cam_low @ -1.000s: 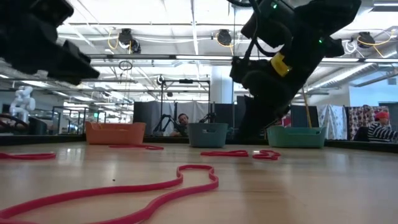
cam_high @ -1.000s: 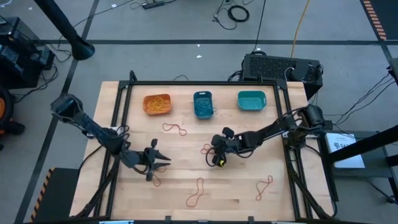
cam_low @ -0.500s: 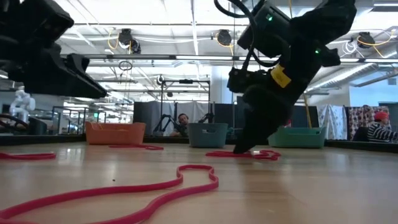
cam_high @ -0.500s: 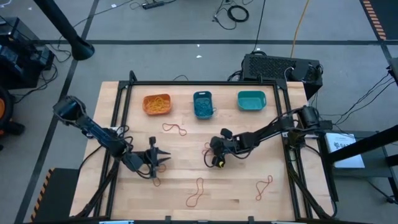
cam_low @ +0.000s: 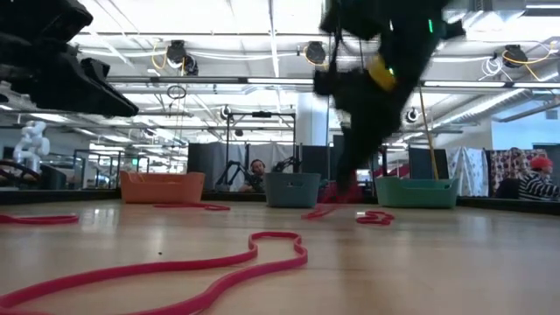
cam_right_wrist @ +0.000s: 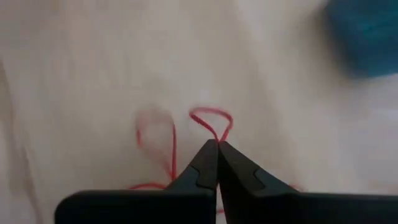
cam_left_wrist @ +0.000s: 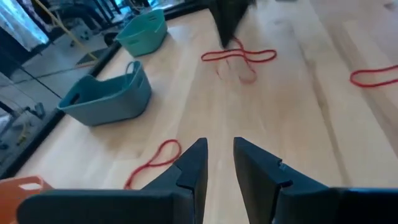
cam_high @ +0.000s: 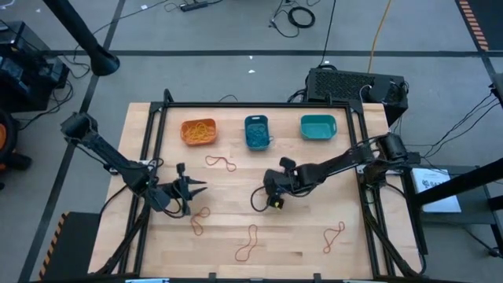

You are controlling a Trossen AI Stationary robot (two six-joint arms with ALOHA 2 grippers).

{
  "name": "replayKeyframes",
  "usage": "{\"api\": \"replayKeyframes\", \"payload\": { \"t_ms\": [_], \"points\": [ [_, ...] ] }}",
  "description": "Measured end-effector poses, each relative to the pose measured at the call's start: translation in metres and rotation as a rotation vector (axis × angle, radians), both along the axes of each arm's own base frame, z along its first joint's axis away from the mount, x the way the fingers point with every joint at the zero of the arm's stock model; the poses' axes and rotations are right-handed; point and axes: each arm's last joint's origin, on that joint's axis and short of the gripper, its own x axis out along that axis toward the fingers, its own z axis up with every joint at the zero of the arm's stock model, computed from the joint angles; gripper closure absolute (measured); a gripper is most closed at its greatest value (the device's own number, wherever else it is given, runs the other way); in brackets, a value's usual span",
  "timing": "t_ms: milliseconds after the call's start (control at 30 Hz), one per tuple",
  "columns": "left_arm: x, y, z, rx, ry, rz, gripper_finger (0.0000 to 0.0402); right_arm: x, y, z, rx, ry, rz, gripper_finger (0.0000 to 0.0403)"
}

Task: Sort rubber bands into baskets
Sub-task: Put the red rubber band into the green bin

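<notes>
Red band [cam_right_wrist: 211, 124] was pinched in the closed right gripper [cam_right_wrist: 217, 148] mid-table, in front of the blue basket [cam_high: 257, 130]. Left gripper [cam_left_wrist: 217, 158] hovered nearby, fingers slightly apart, holding nothing. Risk, as judged: the grip catches only a thin strand, so the band could slip out or snag the neighbouring band during the carry.

You have three baskets in a row along the far side of the worktop [cam_high: 314, 244]: an orange basket [cam_high: 198, 131] holding orange-yellow bands, a blue basket [cam_high: 257, 131] holding blue bands, and a teal basket [cam_high: 317, 127]. Red rubber bands lie loose on the wood: one near the orange basket [cam_high: 221, 163], one beside the left arm [cam_high: 198, 223], one at the near middle [cam_high: 249, 243], one toward the near right [cam_high: 334, 234]. The right hand [cam_right_wrist: 216, 148] pinches one red band [cam_right_wrist: 211, 121], lifted off the worktop.
</notes>
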Motion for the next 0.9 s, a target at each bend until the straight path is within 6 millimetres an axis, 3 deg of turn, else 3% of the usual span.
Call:
{"api": "replayKeyframes", "payload": {
  "t_ms": [200, 333, 533, 700, 900],
  "points": [
    [0.001, -0.002, -0.005, -0.014, 0.040, -0.040, 0.0315, -0.012, -0.013, 0.059, -0.137, 0.088, -0.063, 0.0402],
    [0.002, -0.004, -0.009, -0.028, 0.064, -0.055, 0.0315, -0.041, -0.039, 0.094, -0.160, 0.103, -0.137, 0.0402],
    [0.004, -0.008, -0.013, -0.067, 0.100, -0.112, 0.0315, -0.090, -0.082, 0.124, -0.205, 0.006, -0.325, 0.0403],
    [0.007, -0.010, -0.012, -0.089, 0.068, -0.114, 0.0315, -0.126, -0.112, 0.113, -0.249, -0.038, -0.486, 0.0403],
    [0.008, -0.010, -0.012, -0.091, 0.066, -0.114, 0.0315, -0.148, -0.137, 0.075, -0.285, -0.060, -0.568, 0.0403]
  ]
}}
